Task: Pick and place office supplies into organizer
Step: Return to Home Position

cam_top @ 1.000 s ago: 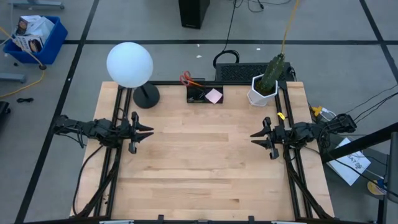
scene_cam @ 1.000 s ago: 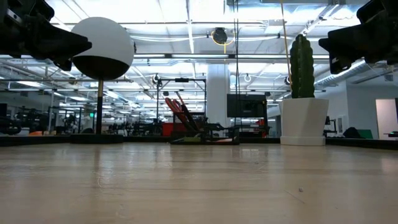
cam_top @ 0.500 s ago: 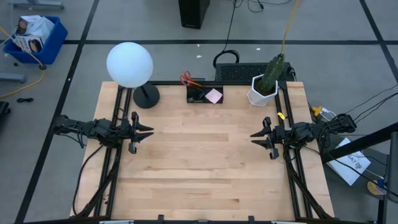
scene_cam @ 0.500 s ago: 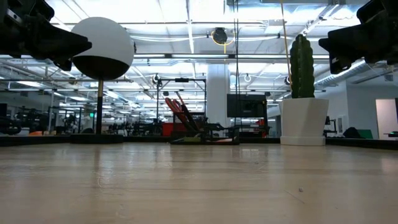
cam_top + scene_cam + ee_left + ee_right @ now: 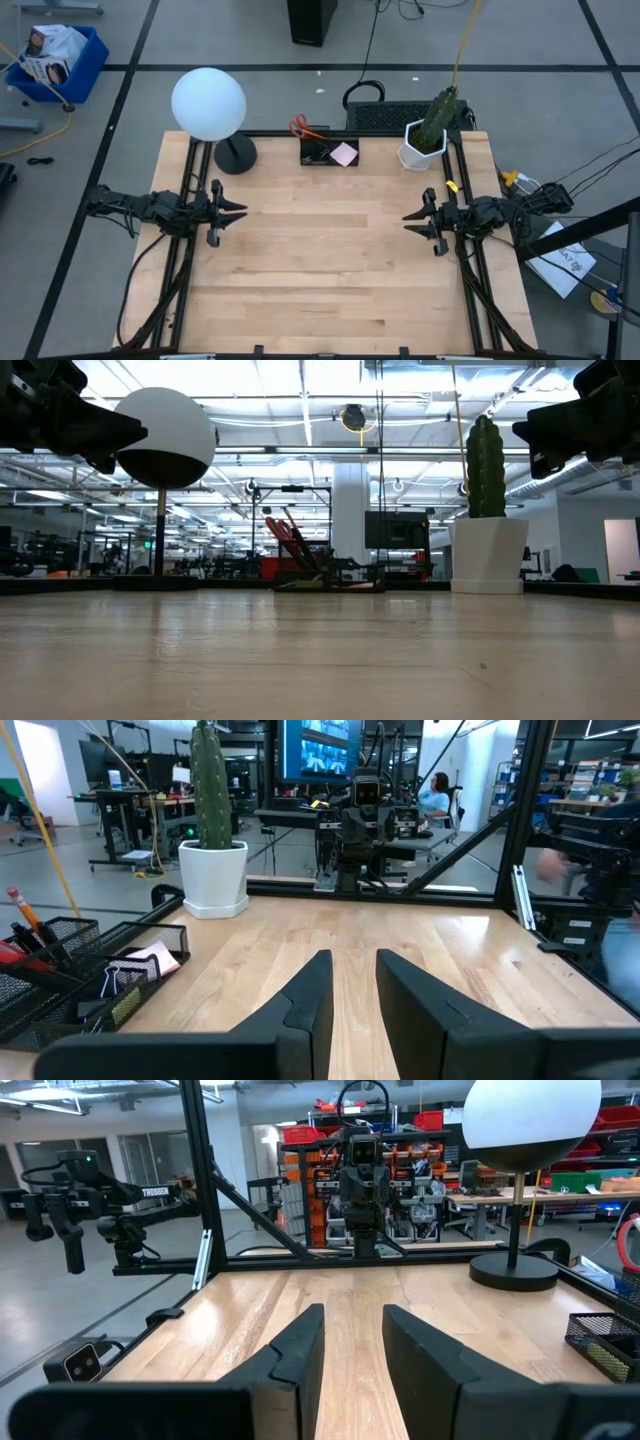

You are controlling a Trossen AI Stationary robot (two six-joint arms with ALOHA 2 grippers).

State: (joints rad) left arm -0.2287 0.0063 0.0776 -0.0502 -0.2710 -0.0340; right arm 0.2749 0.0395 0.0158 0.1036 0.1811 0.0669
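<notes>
The black mesh organizer (image 5: 322, 152) stands at the table's far edge, midway between the lamp and the plant pot. It holds the pink sticky-note pad (image 5: 344, 154), red-handled scissors (image 5: 298, 126) sticking up and out of its far side, and an orange pencil (image 5: 24, 913). A black clip (image 5: 113, 980) lies in it beside the pink pad (image 5: 150, 963). My left gripper (image 5: 243, 210) hovers open above the table's left side. My right gripper (image 5: 405, 218) hovers open above the right side. Both point toward the table's middle and hold nothing.
A lamp with a white globe (image 5: 208, 103) and a round black base (image 5: 235, 155) stands at the far left. A cactus in a white pot (image 5: 422, 147) stands at the far right. Bare wood (image 5: 325, 270) fills the middle and near side between the arms.
</notes>
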